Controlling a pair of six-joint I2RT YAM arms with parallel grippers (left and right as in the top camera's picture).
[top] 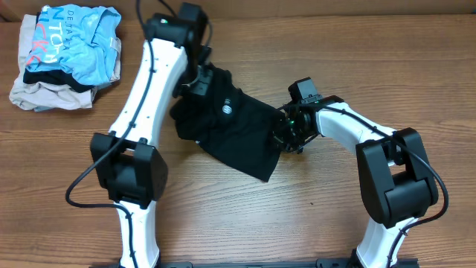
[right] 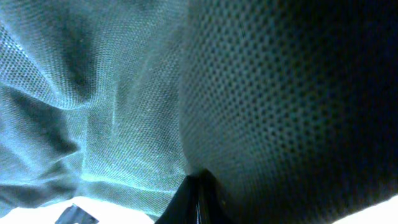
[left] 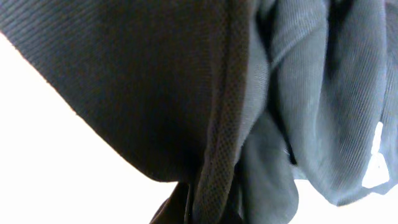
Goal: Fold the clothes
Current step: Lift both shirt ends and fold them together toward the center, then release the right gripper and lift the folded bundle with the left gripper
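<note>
The clothes, a black T-shirt (top: 227,126), hang stretched between both arms over the middle of the table, with a small white logo facing up. My left gripper (top: 195,80) is shut on the shirt's upper left edge; in the left wrist view black cloth (left: 155,93) fills the frame and runs down between the jaws. At the shirt's right edge my right gripper (top: 281,128) is also shut on the fabric. The right wrist view shows only knit cloth (right: 280,93) pinched at the fingertips (right: 198,196).
A pile of other garments lies at the table's back left corner: a light blue shirt (top: 78,41) with pink lettering on top of a beige one (top: 44,95). The wooden table (top: 312,216) is bare in front of the black shirt.
</note>
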